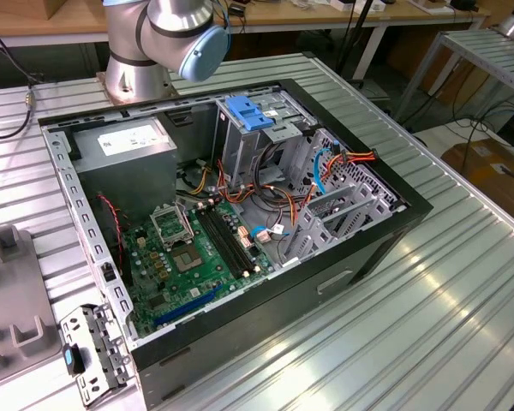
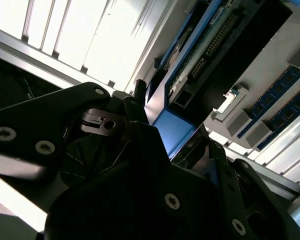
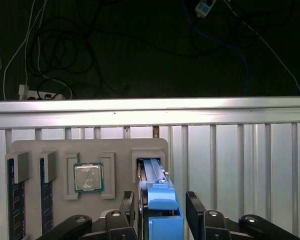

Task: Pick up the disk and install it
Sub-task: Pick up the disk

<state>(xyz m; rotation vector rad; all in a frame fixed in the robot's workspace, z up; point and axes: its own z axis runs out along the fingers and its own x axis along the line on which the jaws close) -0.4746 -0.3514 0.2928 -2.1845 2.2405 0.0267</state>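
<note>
Disk [image 3: 154,192] stands on edge in slot of grey tray [image 3: 90,150] on worktop [image 3: 240,165], blue rail up. Tool [image 3: 160,199] straddles disk, closed on either side, disk clamped. Chip [image 3: 88,177] sits in neighbouring tray pocket. Exterior view: open computer case [image 1: 411,205].

Ribbed metal table [image 1: 428,291], wooden workbench [image 1: 17,24] behind
</note>
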